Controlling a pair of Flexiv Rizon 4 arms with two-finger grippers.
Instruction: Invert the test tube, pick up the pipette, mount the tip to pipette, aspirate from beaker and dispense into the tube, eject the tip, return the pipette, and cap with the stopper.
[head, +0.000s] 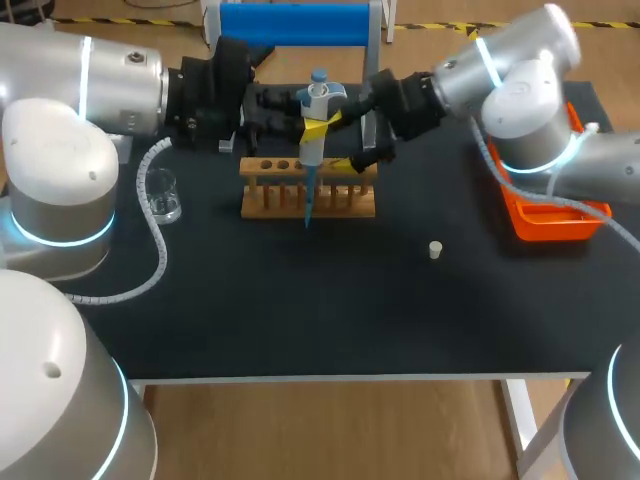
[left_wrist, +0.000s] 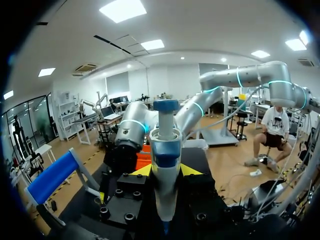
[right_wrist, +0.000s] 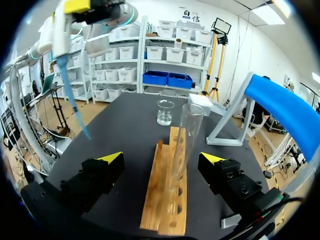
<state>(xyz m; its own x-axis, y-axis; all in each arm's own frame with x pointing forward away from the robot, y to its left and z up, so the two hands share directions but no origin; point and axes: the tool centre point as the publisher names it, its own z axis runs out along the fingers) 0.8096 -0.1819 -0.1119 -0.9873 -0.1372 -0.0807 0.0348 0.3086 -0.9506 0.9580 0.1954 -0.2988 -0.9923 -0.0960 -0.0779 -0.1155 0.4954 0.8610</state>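
The pipette (head: 316, 120) stands upright in the upper middle of the head view. Its blue tip (head: 308, 205) points down across the wooden rack (head: 345, 200). The left gripper (head: 314, 127) clamps the pipette's body from both sides. The glass test tube (right_wrist: 181, 145) stands in the rack between the spread fingers of the right gripper (right_wrist: 161, 158), which do not touch it. In the head view the beaker (head: 163, 197) sits at the left, the white stopper (head: 435, 249) right of centre, the orange tray (head: 548, 222) far right, and the blue stand (head: 295, 22) at the top edge.
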